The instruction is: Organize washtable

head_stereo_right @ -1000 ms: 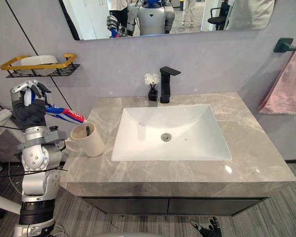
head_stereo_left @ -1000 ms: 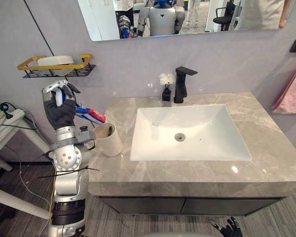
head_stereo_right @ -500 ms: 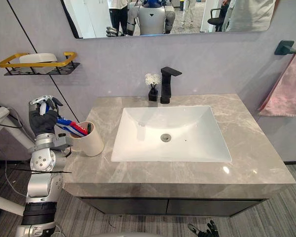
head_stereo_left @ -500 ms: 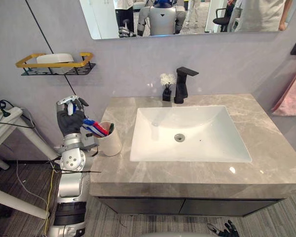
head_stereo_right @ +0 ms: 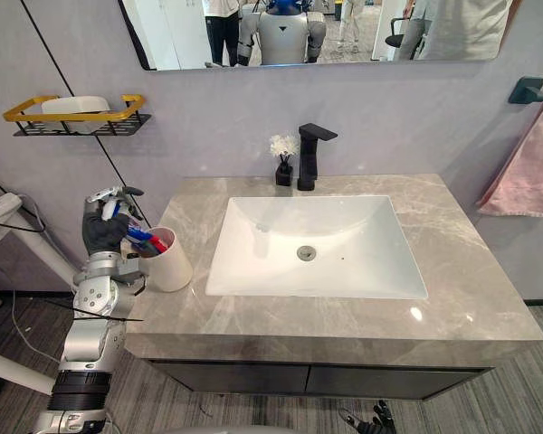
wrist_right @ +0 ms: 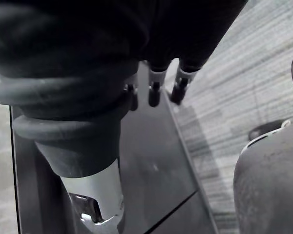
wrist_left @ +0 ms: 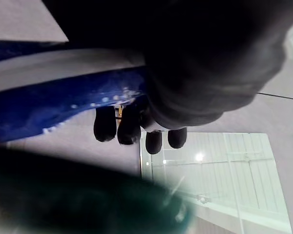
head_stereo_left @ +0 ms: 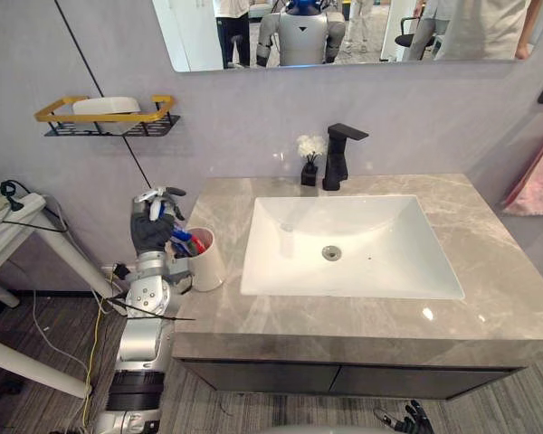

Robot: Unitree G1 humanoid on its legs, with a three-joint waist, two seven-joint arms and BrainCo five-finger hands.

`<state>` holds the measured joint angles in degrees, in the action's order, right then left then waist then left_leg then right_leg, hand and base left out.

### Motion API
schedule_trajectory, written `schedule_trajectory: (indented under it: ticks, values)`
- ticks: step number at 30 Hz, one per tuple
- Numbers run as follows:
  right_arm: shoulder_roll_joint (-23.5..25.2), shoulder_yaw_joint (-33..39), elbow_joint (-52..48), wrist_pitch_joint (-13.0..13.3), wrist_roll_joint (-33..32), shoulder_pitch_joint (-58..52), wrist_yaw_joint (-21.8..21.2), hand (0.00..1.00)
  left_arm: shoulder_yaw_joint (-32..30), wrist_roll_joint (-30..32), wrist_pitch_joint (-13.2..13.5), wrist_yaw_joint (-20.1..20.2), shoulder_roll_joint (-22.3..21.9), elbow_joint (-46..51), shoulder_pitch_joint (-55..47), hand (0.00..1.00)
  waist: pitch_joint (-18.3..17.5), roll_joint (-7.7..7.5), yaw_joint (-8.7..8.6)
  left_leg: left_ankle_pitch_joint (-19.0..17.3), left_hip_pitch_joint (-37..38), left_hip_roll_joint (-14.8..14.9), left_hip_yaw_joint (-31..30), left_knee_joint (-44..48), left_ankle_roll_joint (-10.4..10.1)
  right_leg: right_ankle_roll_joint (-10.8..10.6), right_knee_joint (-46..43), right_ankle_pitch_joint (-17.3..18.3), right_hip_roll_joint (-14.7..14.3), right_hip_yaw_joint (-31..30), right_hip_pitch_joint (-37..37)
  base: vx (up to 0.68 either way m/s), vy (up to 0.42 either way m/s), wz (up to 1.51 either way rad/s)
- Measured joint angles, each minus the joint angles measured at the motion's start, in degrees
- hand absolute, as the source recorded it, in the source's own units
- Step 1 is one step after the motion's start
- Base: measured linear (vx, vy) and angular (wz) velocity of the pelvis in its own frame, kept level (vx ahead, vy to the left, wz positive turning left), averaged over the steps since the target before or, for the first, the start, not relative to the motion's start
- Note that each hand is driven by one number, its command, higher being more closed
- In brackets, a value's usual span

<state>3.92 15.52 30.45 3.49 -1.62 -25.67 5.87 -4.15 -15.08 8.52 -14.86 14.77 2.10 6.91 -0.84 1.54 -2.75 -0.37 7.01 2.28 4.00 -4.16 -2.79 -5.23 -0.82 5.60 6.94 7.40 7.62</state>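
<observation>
Peering into the cup (head_stereo_left: 206,265) settles little: its rim hides the lower end of the toothpaste tube (head_stereo_left: 183,240), so how deep the tube sits cannot be told. The left wrist view is crowded by the hand's dark cover, with the blue tube body running across it and a blurred dark green shape (wrist_left: 88,204) that cannot be identified. The right hand (head_stereo_left: 410,421) is cut off by the lower edge of the eye views at about 6 o'clock; its wrist view shows its fingers (wrist_right: 155,91) hanging straight and loose, holding nothing, in front of the dark cabinet front (wrist_right: 151,161) and the grey carpet floor (wrist_right: 224,97).

The washtable is a grey marbled countertop (head_stereo_left: 498,307) with a white rectangular basin (head_stereo_left: 371,262) sunk in its middle. At 12 o'clock from the basin stands a black faucet (head_stereo_left: 337,155), and just beside it, on its 9 o'clock side, a small dark vase of white flowers (head_stereo_left: 307,161). A mirror (head_stereo_left: 389,41) hangs on the grey wall above. At 10 o'clock a yellow-rimmed wall shelf (head_stereo_left: 138,116) carries a white soap dish (head_stereo_left: 107,105). At 3 o'clock a pink towel (head_stereo_right: 518,167) hangs on the wall.

The cup stands at 9 o'clock from the basin, near the countertop's edge. The left hand (head_stereo_left: 150,228) is just beside it at its 10 o'clock, fingers curled round the upper part of the tube, which slants down from the hand into the cup.
</observation>
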Motion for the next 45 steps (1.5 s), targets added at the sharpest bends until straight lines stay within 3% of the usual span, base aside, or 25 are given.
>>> schedule_trajectory:
  ticks: [12, 19, 24, 29, 34, 35, 41, 45]
  values:
    - [-0.04, -0.21, 0.0, -0.07, -0.02, 0.06, 0.1, 0.0, 0.03, -0.63, -0.53, -0.42, 0.35, -1.77, 1.04, 0.0, 0.01, -0.29, 0.11, 0.0, -0.32, -0.11, 0.05, -0.02, 0.0, -0.04, 1.08, -0.68, 0.06, -0.02, 0.07, 0.0, 0.0, 0.0]
    - [0.05, -0.18, 0.0, -0.07, -0.02, 0.05, 0.02, 0.0, -1.26, -0.76, -0.12, -1.58, 0.3, 6.59, 0.97, 0.0, 0.03, -0.28, 0.15, 0.0, -0.38, -0.25, 0.01, -0.01, 0.01, -0.03, 0.82, -0.68, 0.06, -0.11, 0.17, 0.0, 0.0, 0.0]
    - [0.07, -0.17, 0.0, -0.07, -0.03, 0.51, 0.03, 0.0, -5.74, -2.97, 3.04, -2.43, -0.34, 14.96, -0.17, 0.0, 0.11, -0.14, 0.34, 0.02, -0.28, -0.27, -0.59, -0.04, 0.03, -0.03, 0.77, -0.66, 0.07, 0.1, 0.33, 0.0, 0.0, 0.0]
    - [0.23, -0.15, -0.01, -0.11, -0.06, 1.11, 0.04, 0.0, -9.9, -5.8, 5.5, -3.07, -4.88, 21.82, -7.73, 0.0, 0.22, 0.43, 0.53, 0.26, 0.19, -0.29, -0.81, -1.07, 0.21, -0.03, 0.8, -0.62, 0.07, 0.39, 0.57, 0.0, 0.0, 0.02]
    - [1.35, -0.16, -0.04, -0.13, -0.17, 1.72, 0.08, 0.0, -9.72, -7.05, 5.84, -2.87, -9.45, 24.59, -15.94, 0.0, 0.31, 0.25, 0.77, 0.24, 0.5, -0.31, -0.8, -1.2, 0.22, -0.02, 0.72, -0.33, 0.2, 0.51, 1.17, -0.01, -0.003, 0.01]
    - [1.42, -0.41, -0.04, -0.16, -0.33, 1.59, 0.04, 0.0, -8.84, -7.71, 5.82, -2.55, -11.2, 24.66, -19.16, 1.0, 0.35, 0.17, 0.82, 0.21, 0.46, -0.33, -0.79, -1.56, 0.22, -0.14, 0.2, 0.17, 0.27, 0.73, 1.11, -0.04, -0.023, 0.07]
    - [1.78, -1.07, -0.04, -0.21, -0.69, 1.49, 0.17, 0.0, -3.83, -10.85, 5.46, -0.22, -15.13, 22.7, -25.76, 1.0, 0.61, -0.31, 2.13, 0.22, 0.38, -0.24, -1.38, -1.47, 0.19, -0.12, -0.09, 0.45, 0.31, 1.63, 1.3, -0.02, -0.025, 0.07]
    - [1.58, -2.6, -0.06, -0.2, -1.1, 1.71, 0.19, 0.0, 0.13, -12.42, 3.56, 3.0, -17.23, 17.46, -28.44, 1.0, 0.58, -0.52, 2.49, 0.23, 0.28, -0.24, -1.56, -1.27, 0.19, -0.18, -0.14, 0.49, 0.72, 1.95, 1.38, -0.01, -0.003, 0.03]
